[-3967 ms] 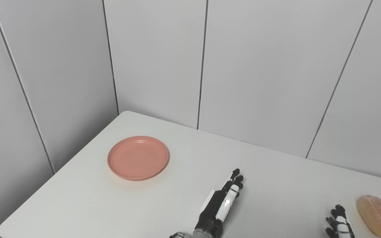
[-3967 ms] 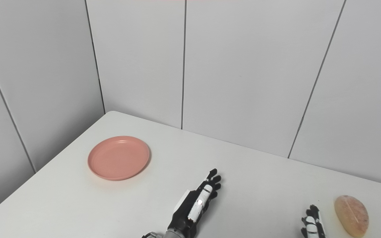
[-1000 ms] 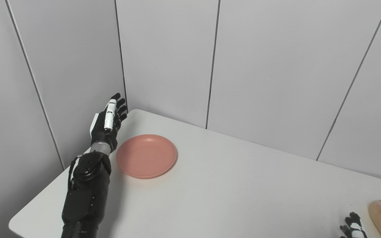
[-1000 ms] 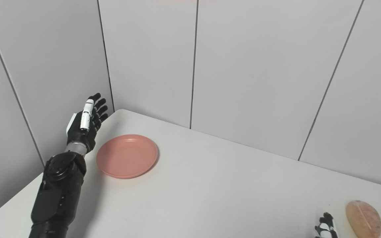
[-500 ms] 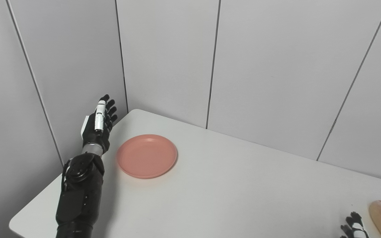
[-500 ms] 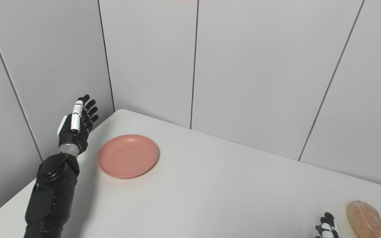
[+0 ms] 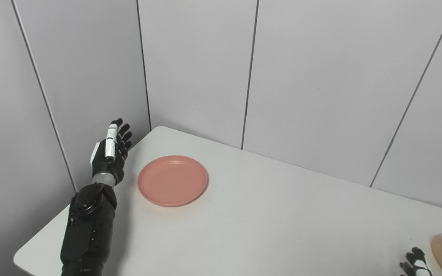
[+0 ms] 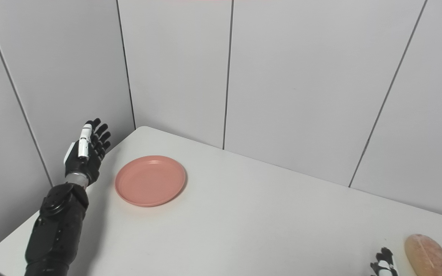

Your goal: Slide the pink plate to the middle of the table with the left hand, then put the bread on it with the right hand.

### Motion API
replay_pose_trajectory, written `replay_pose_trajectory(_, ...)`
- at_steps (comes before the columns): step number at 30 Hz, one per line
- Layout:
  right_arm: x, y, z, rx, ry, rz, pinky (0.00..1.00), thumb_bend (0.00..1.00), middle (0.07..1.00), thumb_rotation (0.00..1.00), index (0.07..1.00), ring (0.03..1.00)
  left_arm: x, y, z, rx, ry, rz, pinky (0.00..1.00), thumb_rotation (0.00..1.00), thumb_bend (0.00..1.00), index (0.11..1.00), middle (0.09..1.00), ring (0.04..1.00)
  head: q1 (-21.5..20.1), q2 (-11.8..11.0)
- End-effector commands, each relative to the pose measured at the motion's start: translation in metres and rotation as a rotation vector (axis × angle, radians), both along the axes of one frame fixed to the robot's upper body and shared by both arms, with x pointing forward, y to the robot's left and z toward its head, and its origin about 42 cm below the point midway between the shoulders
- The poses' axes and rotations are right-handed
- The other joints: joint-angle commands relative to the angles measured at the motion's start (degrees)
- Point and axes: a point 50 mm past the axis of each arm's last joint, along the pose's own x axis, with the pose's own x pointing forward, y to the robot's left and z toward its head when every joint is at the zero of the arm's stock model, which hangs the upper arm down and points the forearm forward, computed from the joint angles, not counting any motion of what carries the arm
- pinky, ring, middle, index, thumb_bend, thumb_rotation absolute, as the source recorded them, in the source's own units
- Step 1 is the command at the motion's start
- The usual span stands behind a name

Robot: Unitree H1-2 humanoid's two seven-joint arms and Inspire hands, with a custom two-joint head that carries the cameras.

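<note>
The pink plate lies empty on the white table, near its far left corner. My left hand is raised just left of the plate, open, its fingers stretched up and apart, not touching the plate. The bread, a tan oval loaf, lies on the table at the right edge of the view. Only the fingertips of my right hand show at the bottom edge, just left of the bread and apart from it.
Grey panelled walls close in the table at the back and on the left, close behind my left hand. The table's left edge runs just under my left forearm.
My left hand has moved a little to the left and down, away from the plate's rim. The plate and bread have not moved. The camera has shifted slightly.
</note>
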Motion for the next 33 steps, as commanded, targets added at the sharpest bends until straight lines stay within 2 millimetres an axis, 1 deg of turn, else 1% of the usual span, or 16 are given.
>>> replay_pose_trajectory(1, 0.001, -0.002, 0.013, -0.003, -0.05, 0.004, 1.0, 0.14, 1.0, 1.0, 1.0, 1.0, -0.001, 0.011, 0.027, 0.047, -0.096, 0.005, 1.0, 1.0, 0.31, 0.95, 0.965, 0.973, 0.0, 0.09)
replay_pose_trajectory(8, 0.001, -0.003, 0.014, 0.006, -0.044, 0.001, 1.0, 0.15, 1.0, 1.0, 1.0, 1.0, -0.002, 0.014, 0.016, 0.003, -0.079, -0.009, 1.0, 1.0, 0.3, 0.954, 0.974, 0.983, 0.1, 0.31)
replay_pose_trajectory(17, 0.002, -0.005, 0.015, 0.029, -0.051, -0.001, 1.0, 0.16, 1.0, 1.0, 1.0, 1.0, -0.001, 0.021, 0.0, -0.033, -0.051, 0.007, 0.98, 1.0, 0.29, 0.947, 0.957, 0.961, 0.22, 0.37)
replay_pose_trajectory(26, 0.003, -0.008, 0.016, 0.017, -0.048, -0.004, 1.0, 0.16, 1.0, 1.0, 1.0, 1.0, -0.003, 0.02, -0.013, -0.072, -0.038, -0.007, 0.98, 1.0, 0.26, 0.955, 0.961, 0.961, 0.42, 0.54)
replay_pose_trajectory(33, 0.003, -0.008, 0.017, 0.015, -0.047, -0.007, 1.0, 0.17, 1.0, 1.0, 1.0, 1.0, -0.003, 0.017, -0.02, -0.105, -0.035, -0.016, 0.98, 1.0, 0.26, 0.951, 0.961, 0.961, 0.39, 0.55)
